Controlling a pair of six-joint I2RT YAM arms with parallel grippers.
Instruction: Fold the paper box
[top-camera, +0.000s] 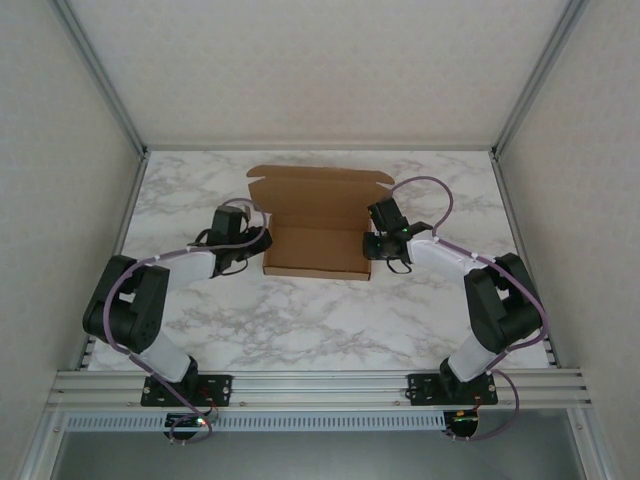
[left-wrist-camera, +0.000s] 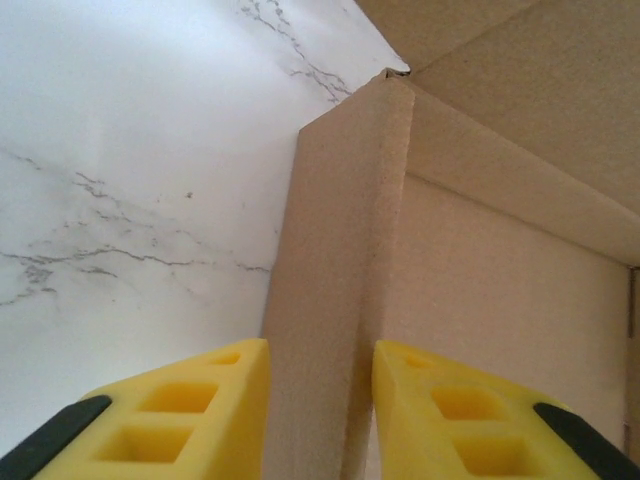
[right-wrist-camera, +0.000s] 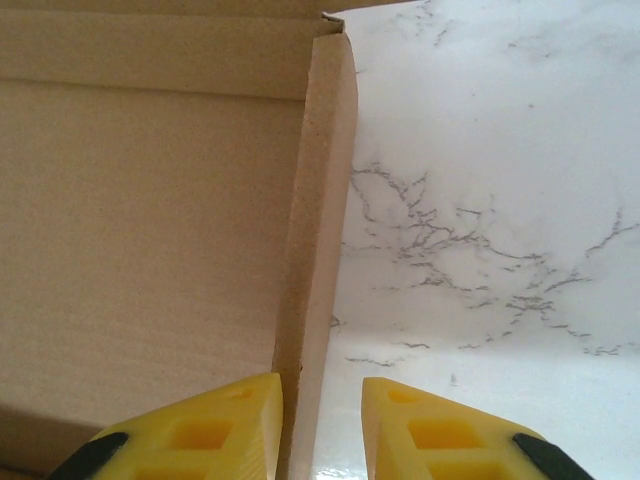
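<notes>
The paper box is plain brown cardboard and sits mid-table with its side walls raised. Its lid flap lies open toward the back. My left gripper is at the box's left side wall. In the left wrist view that folded wall fills the whole gap of the left gripper, but only the right yellow finger is against it. My right gripper straddles the right side wall. The right gripper has its inner finger against the wall, while bare table shows between the wall and the outer finger.
The white marble table extends in front of the box and to both sides. Aluminium frame posts and grey panels close in the left, right and back. The arm bases stand on the rail at the near edge.
</notes>
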